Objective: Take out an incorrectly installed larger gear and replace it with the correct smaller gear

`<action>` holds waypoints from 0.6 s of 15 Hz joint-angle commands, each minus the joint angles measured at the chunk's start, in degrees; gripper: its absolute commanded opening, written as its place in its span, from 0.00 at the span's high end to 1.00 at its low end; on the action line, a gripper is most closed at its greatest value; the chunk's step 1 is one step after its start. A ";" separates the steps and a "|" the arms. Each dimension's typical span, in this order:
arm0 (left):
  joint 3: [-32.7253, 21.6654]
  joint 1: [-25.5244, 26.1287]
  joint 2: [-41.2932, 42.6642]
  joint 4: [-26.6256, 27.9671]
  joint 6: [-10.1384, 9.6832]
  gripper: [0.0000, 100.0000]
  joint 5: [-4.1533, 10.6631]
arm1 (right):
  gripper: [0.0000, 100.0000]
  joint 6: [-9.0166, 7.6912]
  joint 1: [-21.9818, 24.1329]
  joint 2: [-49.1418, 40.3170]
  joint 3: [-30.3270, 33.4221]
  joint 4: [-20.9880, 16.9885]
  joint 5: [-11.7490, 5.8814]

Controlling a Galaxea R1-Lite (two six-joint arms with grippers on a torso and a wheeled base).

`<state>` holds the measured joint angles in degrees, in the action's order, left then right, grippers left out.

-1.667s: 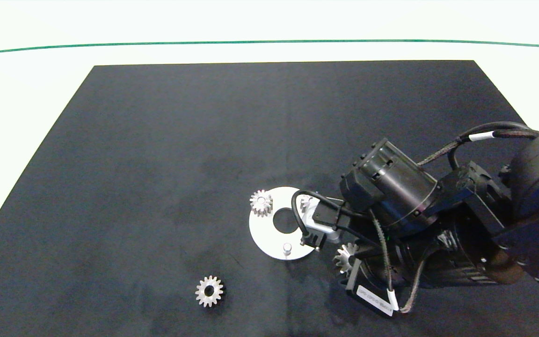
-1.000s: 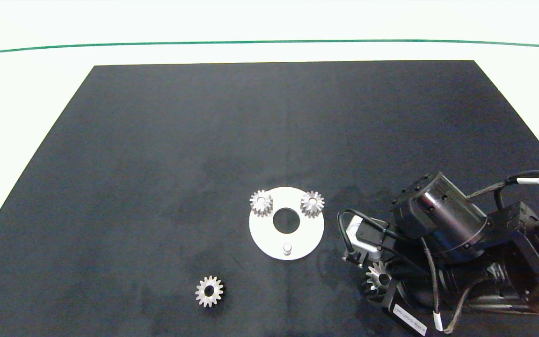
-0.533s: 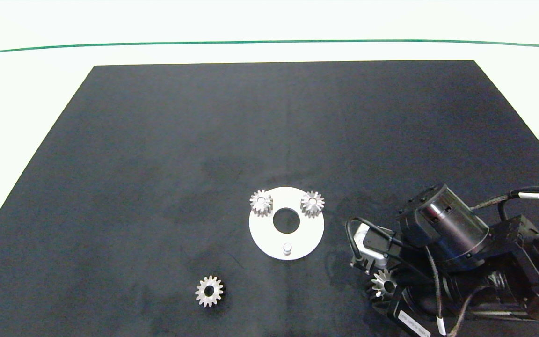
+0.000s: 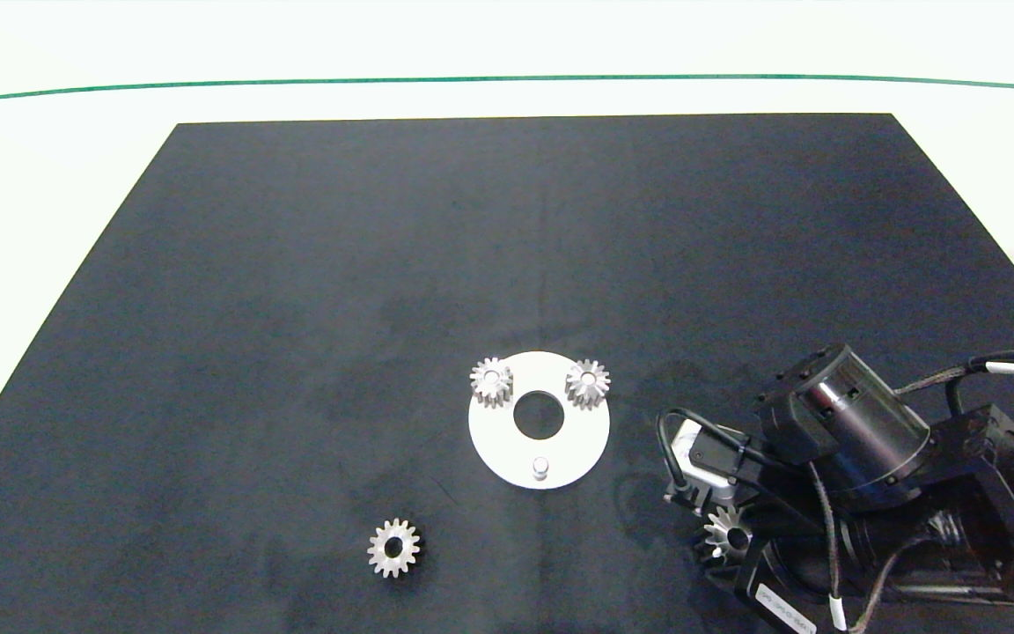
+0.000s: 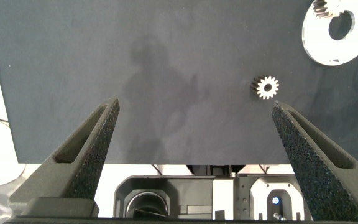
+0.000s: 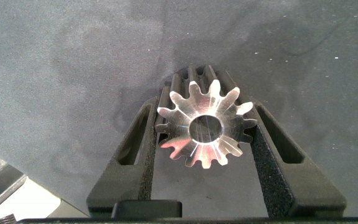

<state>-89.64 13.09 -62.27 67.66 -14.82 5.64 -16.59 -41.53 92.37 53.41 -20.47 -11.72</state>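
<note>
Right gripper (image 6: 207,134): I have it clenched on the larger gear (image 6: 205,130), fingers pressing the toothed rim from both sides; it sits low at the lower right of the head view.
Larger gear: lower right of the head view (image 4: 725,534), well apart from the plate (image 4: 560,471).
Handling: I judge it stiff, fairly heavy for its size and slick; pointed teeth could slip, so holding across the rim suits it.
Facing: flat face and bore toward the wrist camera, axis along the fingers.
Plate: two gears seated at its top, one peg (image 4: 540,464) bare.
Smaller gear (image 4: 393,547): flat on the tabletop (image 4: 296,264), lower left of the plate, bore up.
Left gripper (image 5: 194,127): spread wide, holding nothing, at the left edge.
</note>
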 commanded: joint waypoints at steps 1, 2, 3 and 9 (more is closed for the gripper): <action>-0.01 0.00 0.04 0.37 -0.12 0.00 -0.02 | 1.00 -0.20 -0.04 -0.08 -0.15 -0.10 -0.15; -0.01 0.00 0.04 0.37 -0.12 0.00 0.07 | 1.00 -0.20 -0.04 -0.08 -0.23 -0.10 -0.15; -0.01 0.00 0.04 0.37 -0.12 0.00 0.07 | 1.00 -0.20 -0.04 -0.08 -0.23 -0.10 -0.15; -0.01 0.00 0.04 0.37 -0.12 0.00 0.07 | 1.00 -0.20 0.40 -0.08 -0.85 1.13 -0.24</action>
<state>-89.64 13.09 -62.23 67.66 -14.82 5.64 -16.68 -41.14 92.20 52.83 -19.37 -11.90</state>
